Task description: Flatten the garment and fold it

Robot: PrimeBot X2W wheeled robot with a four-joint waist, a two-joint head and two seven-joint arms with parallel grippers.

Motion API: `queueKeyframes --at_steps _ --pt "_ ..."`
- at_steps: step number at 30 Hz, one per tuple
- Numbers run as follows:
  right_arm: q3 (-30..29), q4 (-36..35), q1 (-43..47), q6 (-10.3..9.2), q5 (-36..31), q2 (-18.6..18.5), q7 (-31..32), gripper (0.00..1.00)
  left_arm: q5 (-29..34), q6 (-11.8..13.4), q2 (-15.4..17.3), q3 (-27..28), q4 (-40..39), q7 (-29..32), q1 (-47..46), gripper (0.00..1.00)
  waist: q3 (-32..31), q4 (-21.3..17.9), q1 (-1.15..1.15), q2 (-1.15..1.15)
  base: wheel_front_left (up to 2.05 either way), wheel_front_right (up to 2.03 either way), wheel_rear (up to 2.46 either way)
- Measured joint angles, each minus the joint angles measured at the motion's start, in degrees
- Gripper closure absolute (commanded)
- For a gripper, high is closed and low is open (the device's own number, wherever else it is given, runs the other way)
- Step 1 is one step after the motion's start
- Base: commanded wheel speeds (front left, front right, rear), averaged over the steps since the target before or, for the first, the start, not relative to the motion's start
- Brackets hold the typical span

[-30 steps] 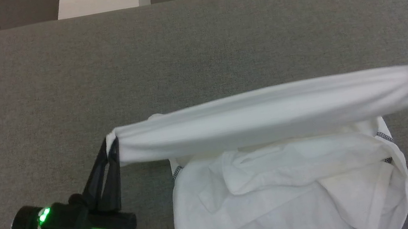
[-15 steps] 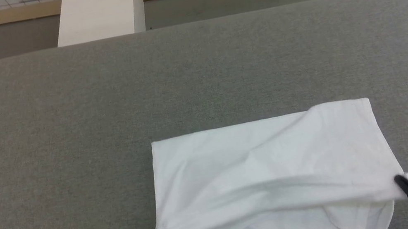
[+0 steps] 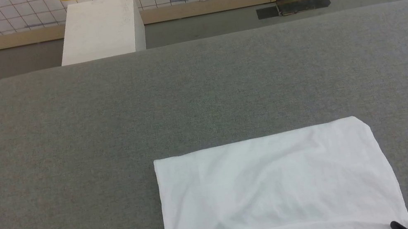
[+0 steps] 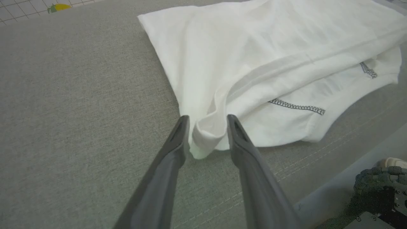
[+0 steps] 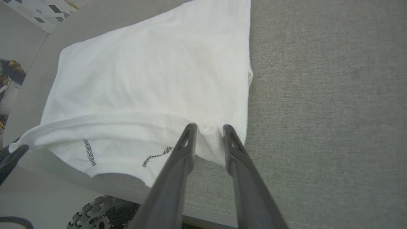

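The garment (image 3: 276, 190) rests with corners inside the left pincer (image 4: 208, 119) and right pincer (image 5: 208, 127).

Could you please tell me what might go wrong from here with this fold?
1. A puffed corner of the garment lies between the parted fingers of the left gripper; drawing back carelessly could snag it and pull the fold open.
2. The right gripper likewise straddles its corner, so the same snag is possible there.
3. The lower layer with the stitched trim pokes out past the top layer near the front edge of the table; further folds may come out uneven.
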Motion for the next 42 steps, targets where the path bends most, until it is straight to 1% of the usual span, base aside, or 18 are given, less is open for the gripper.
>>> queueKeyframes --at_steps 2,4,7,9,13,17,19,22,28,35,39,42 --pt "-0.2 0.4 0.7 0.00 0.2 -0.2 0.2 0.00 -0.4 0.0 0.0 0.2 0.5 0.0 0.9 0.00 -0.7 0.1 0.00 0.00 0.00 0.00 0.00" --pt "-0.4 0.4 1.5 0.00 0.4 -0.4 0.5 0.00 -2.1 0.6 -0.7 1.9 -0.3 0.0 1.5 0.00 -1.2 0.2 0.00 0.00 0.00 0.00 0.00" --pt "-2.3 -0.3 2.0 0.00 1.3 0.0 0.5 0.00 -7.6 1.8 -5.0 8.0 -5.9 -0.1 1.6 0.00 -1.5 0.8 0.00 0.00 0.00 0.00 0.00" --pt "-4.3 -1.1 1.8 0.00 1.7 0.9 0.1 0.00 -8.4 1.7 -7.0 11.7 -10.1 -0.2 1.4 0.00 -1.6 1.2 0.00 0.00 0.00 0.00 0.00" --pt "-8.3 -1.3 -0.1 -0.01 -0.6 2.6 -0.8 0.00 -6.3 2.0 -10.7 17.7 -16.8 -0.2 0.3 0.00 -1.2 1.4 0.00 0.00 0.00 0.00 0.00" --pt "-8.7 -0.4 -3.7 -0.01 -4.1 3.9 0.2 0.00 -1.1 4.4 -15.0 21.2 -20.7 -0.2 -1.9 0.00 -0.7 1.4 0.00 0.00 0.00 0.00 0.00" --pt "-8.1 0.8 -5.5 0.00 -5.9 4.7 1.6 0.00 1.0 5.1 -16.6 21.6 -21.2 -0.2 -2.3 0.00 -0.3 1.3 0.00 0.00 0.00 0.00 0.00" --pt "-7.5 2.9 -7.8 0.00 -8.5 5.8 3.4 0.00 3.7 5.3 -17.7 21.2 -20.7 -0.2 -2.2 0.00 0.2 1.3 0.00 0.00 0.00 0.00 0.00" --pt "-7.3 7.5 -11.4 0.00 -11.5 6.9 5.6 0.00 4.6 5.3 -18.7 20.3 -19.9 -0.2 -2.3 0.00 1.5 1.9 0.00 0.00 0.00 0.00 0.00" --pt "-7.1 13.2 -16.0 0.00 -11.1 7.9 6.6 0.00 6.2 4.6 -19.4 19.8 -18.7 -0.2 -3.2 0.00 3.1 3.4 0.00 0.00 0.00 0.00 0.00" --pt "-8.3 17.3 -18.1 0.00 -9.7 9.3 8.8 0.00 6.6 4.0 -19.6 18.6 -17.9 -0.2 -4.0 0.00 3.7 4.1 0.00 0.00 0.00 0.00 0.00" --pt "-8.9 18.8 -19.4 0.00 -9.5 9.6 10.2 0.00 6.6 3.9 -19.7 18.2 -17.4 -0.2 -4.6 0.00 4.1 4.6 0.00 0.00 0.00 0.00 0.00"
